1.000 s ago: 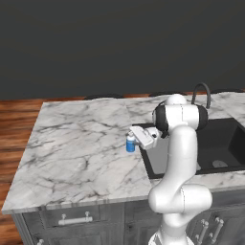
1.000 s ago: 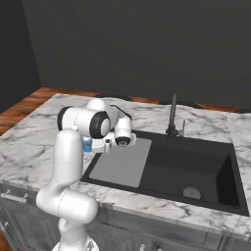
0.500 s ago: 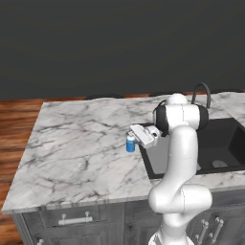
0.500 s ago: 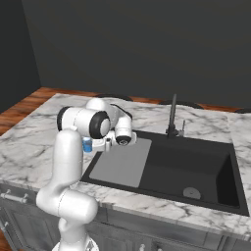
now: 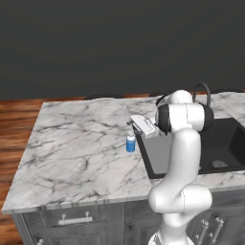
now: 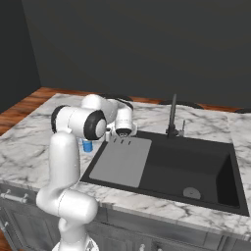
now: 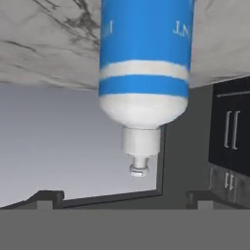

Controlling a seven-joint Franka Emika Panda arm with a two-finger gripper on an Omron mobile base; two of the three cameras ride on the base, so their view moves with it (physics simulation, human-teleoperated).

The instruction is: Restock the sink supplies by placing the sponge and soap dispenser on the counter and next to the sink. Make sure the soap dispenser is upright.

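Observation:
The blue soap dispenser with its white top stands upright on the white marble counter, just left of the black sink. From the right base it peeks out blue behind my arm. My gripper hovers a little above it, open and holding nothing. In the hand view the bottle appears upside down beyond the spread fingertips, my gripper apart from it. The sponge is out of view.
The sink's grey drainboard lies directly beside the bottle. A dark gooseneck faucet rises behind the basin. Dark cabinet doors sit below the counter, and wood floor lies to the left.
My hand has risen a little above the soap dispenser. The bottle stays upright in the same spot on the counter.

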